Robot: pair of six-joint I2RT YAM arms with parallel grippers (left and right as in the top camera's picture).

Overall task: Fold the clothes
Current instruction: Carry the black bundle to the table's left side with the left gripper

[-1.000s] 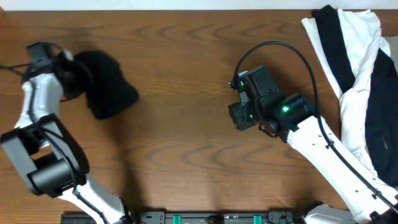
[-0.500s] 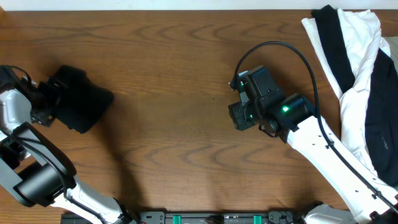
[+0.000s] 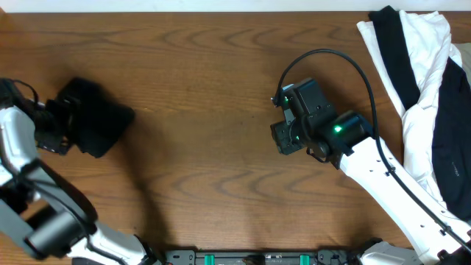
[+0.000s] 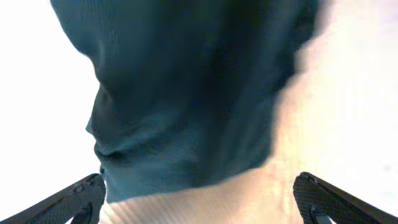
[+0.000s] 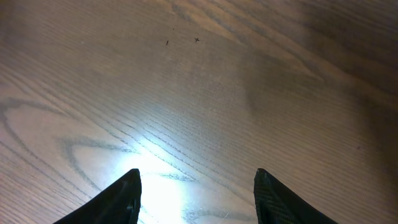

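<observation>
The brown wood-grain worktop (image 3: pixel 206 147) is stretching across the whole overhead view, with light glaring off it. A dark rail (image 3: pixel 257 258) with green fittings is sitting at its six o'clock edge.

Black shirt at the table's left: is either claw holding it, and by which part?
Nothing is held. The left claw is open wide, not pinching the black shirt before it; the right claw is open above the table.

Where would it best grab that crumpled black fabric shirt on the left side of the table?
Probably the rumpled edge of the black shirt nearest the open left gripper, coming from that side: the bunched folds there give something to pinch.
</observation>
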